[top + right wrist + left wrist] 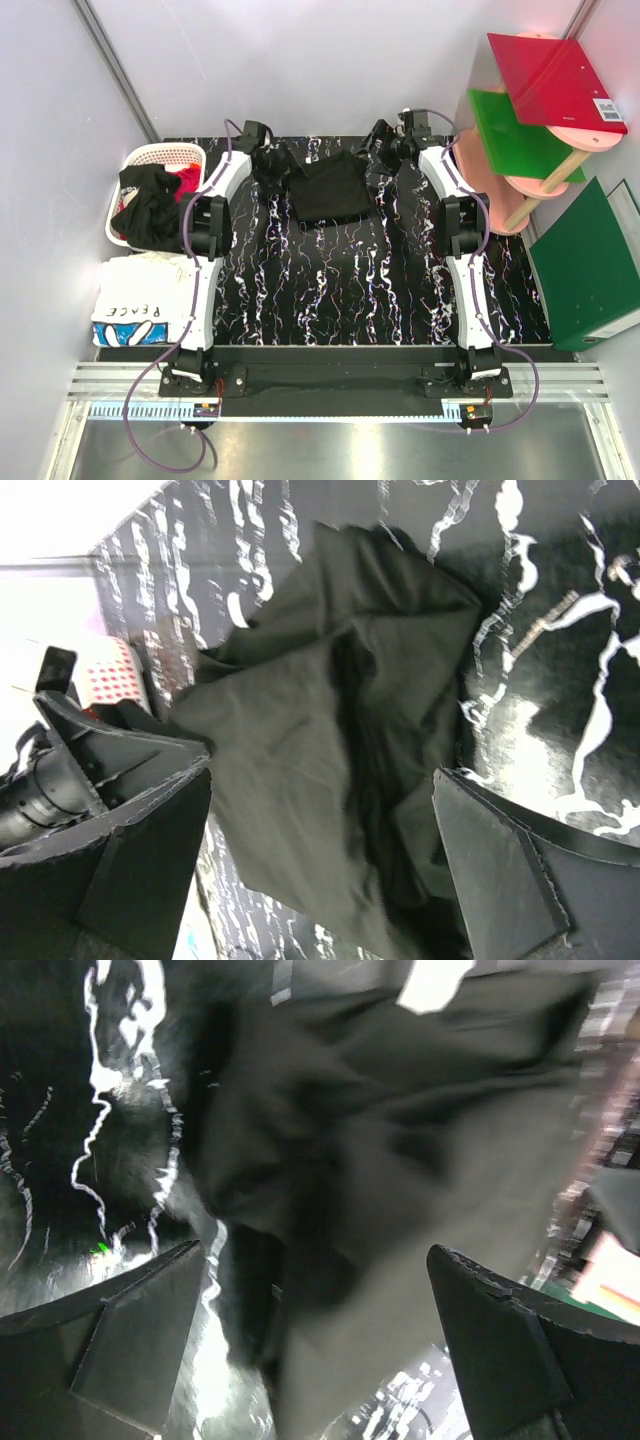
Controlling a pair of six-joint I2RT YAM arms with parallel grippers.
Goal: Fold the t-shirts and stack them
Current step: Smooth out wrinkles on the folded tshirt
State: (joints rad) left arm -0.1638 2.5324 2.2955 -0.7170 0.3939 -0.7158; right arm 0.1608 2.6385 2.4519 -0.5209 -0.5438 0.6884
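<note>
From above, you see a soft, creased black cloth t-shirt [330,190] lying roughly square at the far middle of the glossy, white-veined black table [380,300]. It sits between the left gripper [262,138] and the right gripper [388,135].

At the left edge, a white slatted plastic basket [160,153] holds a rumpled black shirt [148,208] that spills over its rim, and a red shirt [190,180]. Beside the basket lies a folded white t-shirt lettered "PEACE" [130,305].

At the right, a pink shelf stand [500,180] carries a flat red board [550,75] and a green board [515,135]. The red board's barcode label [608,110] is too small to read.

Your left wrist view is blurred. The left gripper's dark wedge-shaped fingers [140,1330] stand wide apart, released, with folds of the black cloth t-shirt [380,1160] between them.

Your right wrist view shows the right gripper's fingers [500,870] equally spread, gripping nothing, over the bunched, matte black cloth t-shirt [320,730].
</note>
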